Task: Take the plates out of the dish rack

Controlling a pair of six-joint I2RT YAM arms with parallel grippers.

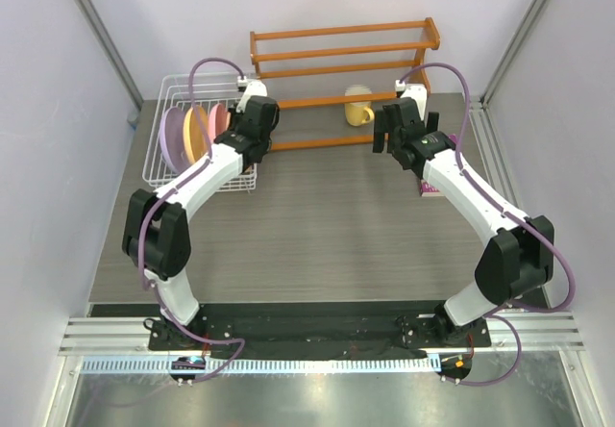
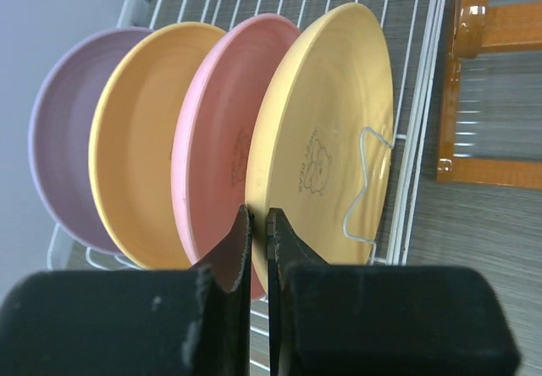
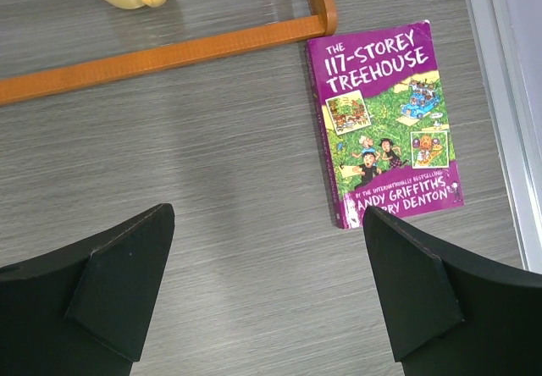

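You see four round matt plastic plates [image 2: 212, 130], smooth-faced, in a white coated-wire dish rack [image 2: 415, 122]. The orange wooden slatted shelf [image 2: 487, 80] shines with varnish. The grey bench [image 3: 220, 190] looks wood-grained and matt; the purple paperback book [image 3: 385, 122] glossy.

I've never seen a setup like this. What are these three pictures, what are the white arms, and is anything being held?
Two robot arms share a table. One picture looks down from above; the other two come from cameras on each wrist. The left claw is pinched shut on the rim of the front yellow plate, which stands with three more plates in the white dish rack. The right claw hangs open, holding nothing, above a purple book. A yellow mug sits by the orange shelf.
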